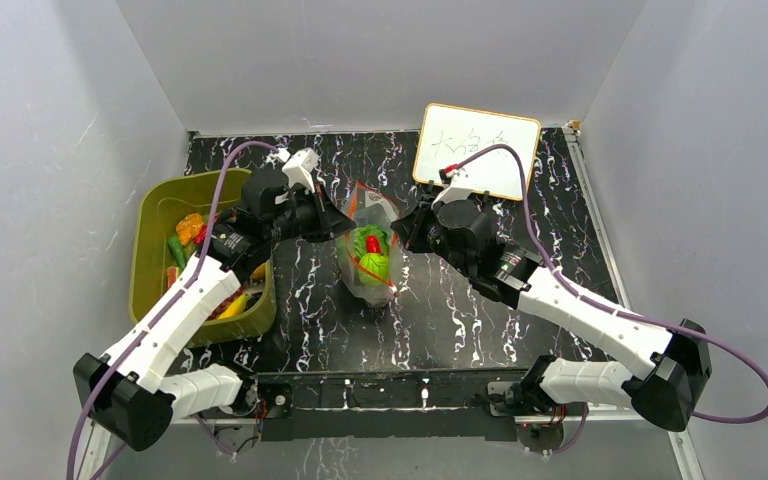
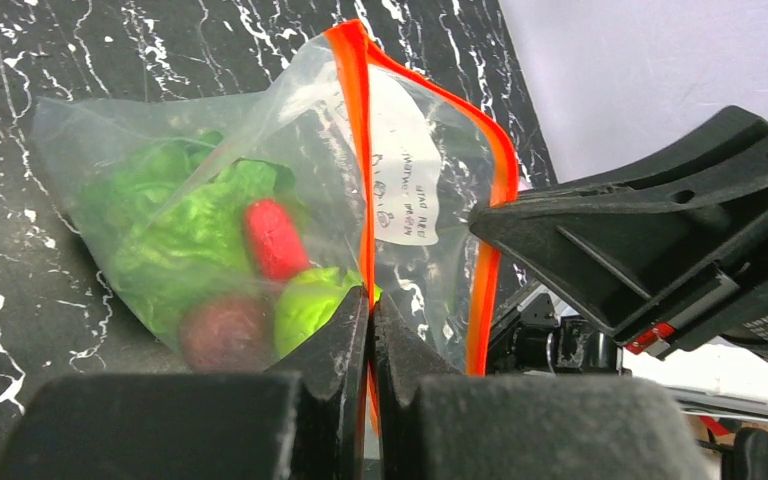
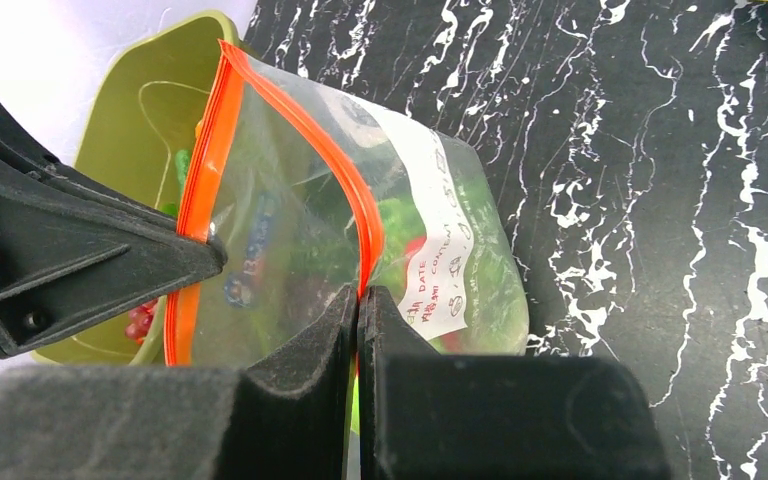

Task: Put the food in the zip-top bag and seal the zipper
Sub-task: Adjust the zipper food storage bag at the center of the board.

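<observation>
Both arms are on the bag point(image 1: 360, 275) right in the middle of the surface point(image 1: 460, 310), one from each side. The left gripper point(image 2: 370, 300) is pinched tight on the zipper point(image 2: 360, 120), fingers together with the orange strip squeezed between them. The right gripper point(image 3: 359, 295) is the same deal, clamped on the opposite stretch of the strip. Between the two pinch points the mouth gapes open in a loop, so not sealed.

Inside the bag you can see a cabbage point(image 2: 175, 235), a red piece point(image 2: 275, 240), a dark round piece point(image 2: 225, 335) and a bright green one point(image 2: 310, 300) just beside the left gripper's fingertips. There's also a white label point(image 2: 405, 190) with writing on the bag wall, up near the mouth.

More food sits in the olive basket point(image 1: 155, 215) to the left: an orange bit point(image 1: 190, 225) and something yellow point(image 1: 232, 305), partly hidden under the left arm.

A whiteboard point(image 1: 478, 150) with scribbles lies at the far right of the surface, behind the right arm.

I can't tell whether the bag's bottom is actually resting on the surface or just hanging from the grippers.
</observation>
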`<state>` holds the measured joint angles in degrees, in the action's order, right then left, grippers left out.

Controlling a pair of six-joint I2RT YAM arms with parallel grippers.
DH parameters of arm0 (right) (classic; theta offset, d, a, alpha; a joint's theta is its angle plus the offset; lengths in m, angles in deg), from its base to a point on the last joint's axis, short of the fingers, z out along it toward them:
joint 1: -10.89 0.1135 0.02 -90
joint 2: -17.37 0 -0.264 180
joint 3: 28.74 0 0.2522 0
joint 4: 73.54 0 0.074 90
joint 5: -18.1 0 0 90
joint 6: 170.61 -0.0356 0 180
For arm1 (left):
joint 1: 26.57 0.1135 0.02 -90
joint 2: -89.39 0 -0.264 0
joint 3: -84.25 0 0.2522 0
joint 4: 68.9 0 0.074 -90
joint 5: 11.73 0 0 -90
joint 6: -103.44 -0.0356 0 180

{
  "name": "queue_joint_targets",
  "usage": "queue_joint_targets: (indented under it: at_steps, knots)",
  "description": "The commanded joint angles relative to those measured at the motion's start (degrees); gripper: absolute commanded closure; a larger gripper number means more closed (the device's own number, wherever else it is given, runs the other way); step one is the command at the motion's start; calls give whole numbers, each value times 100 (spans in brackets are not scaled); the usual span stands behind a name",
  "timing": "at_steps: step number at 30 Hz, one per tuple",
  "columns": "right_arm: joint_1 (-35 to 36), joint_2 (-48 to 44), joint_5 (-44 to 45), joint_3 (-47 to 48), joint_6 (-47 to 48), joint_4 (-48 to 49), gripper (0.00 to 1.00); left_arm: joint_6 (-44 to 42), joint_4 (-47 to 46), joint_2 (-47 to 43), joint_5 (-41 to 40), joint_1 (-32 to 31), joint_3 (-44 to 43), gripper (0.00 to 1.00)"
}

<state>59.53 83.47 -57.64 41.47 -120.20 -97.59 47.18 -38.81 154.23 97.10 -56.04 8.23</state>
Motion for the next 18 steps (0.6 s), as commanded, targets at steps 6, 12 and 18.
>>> queue_joint_targets:
  at_steps: [6,12,18]
  knots:
    - [-4,-164,154,-9,164,368,100,-200,415,102,-457,-23,-494,100]
    - [-11,-151,285,-44,374,380,100,-47,171,10,-385,-23,-281,100]
    - [-4,-121,21,-42,333,551,100,-70,381,67,-613,-21,-250,80]
